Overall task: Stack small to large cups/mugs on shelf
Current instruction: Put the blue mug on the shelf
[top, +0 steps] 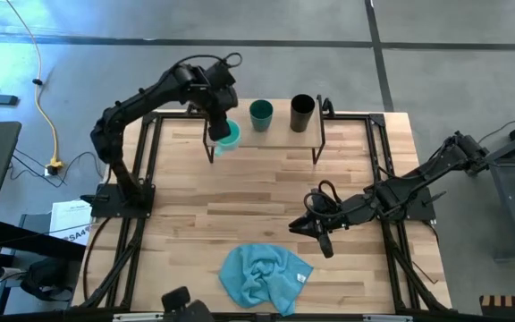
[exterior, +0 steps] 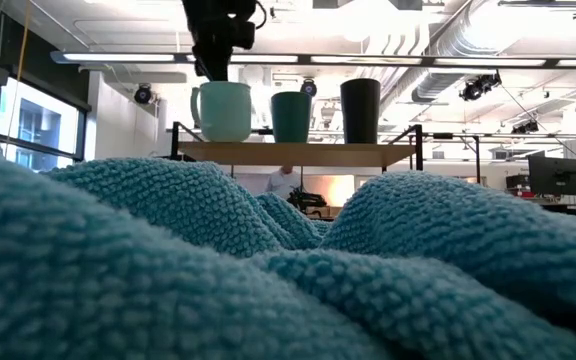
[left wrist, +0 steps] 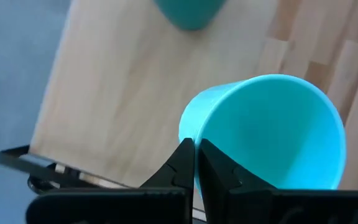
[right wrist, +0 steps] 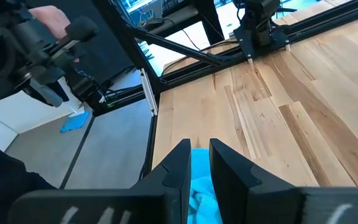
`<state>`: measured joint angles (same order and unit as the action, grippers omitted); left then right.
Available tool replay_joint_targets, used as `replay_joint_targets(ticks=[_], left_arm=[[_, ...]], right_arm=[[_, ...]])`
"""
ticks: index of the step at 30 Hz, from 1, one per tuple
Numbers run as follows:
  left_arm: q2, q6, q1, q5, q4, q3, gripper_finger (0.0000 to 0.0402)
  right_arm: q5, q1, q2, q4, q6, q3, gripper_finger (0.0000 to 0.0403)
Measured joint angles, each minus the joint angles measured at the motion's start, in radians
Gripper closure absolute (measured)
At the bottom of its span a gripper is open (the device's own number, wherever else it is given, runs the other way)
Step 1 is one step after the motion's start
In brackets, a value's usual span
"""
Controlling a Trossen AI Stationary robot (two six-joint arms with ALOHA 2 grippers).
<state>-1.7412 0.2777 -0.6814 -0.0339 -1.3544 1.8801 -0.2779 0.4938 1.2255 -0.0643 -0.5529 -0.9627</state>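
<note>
Two vessels lined on the shelf (top: 275, 132) from above, teal cup (top: 260, 114), black cup (top: 302, 113), turquoise mug held at its edge; left hand (top: 217, 125) over the mug; low down, same row beyond blue cloth (exterior: 268, 270); at left wrist, fingers (left wrist: 182, 165) pinching the mug's rim, likely steadying placement; right hand (right wrist: 199, 163) narrowly parted, empty, parked over the worktop (right wrist: 303, 106).

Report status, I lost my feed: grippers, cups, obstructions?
Left gripper shut on turquoise mug rim, at shelf edge. Right gripper idle over table. Two cups shelved. No obstructions.
</note>
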Motion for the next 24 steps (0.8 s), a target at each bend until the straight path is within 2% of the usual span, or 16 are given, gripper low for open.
replay_joint_targets(ticks=[10, 24], left_arm=[[0.0, -0.024, -0.073, -0.028, 0.071, 0.0, 0.0401], [-0.022, -0.066, -0.145, -0.039, 0.084, 0.002, 0.0401]], right_arm=[[0.0, 0.0, 0.0, 0.0, -0.015, 0.0, 0.0353], [0.0, 0.0, 0.0, 0.0, -0.016, 0.0, 0.0353]])
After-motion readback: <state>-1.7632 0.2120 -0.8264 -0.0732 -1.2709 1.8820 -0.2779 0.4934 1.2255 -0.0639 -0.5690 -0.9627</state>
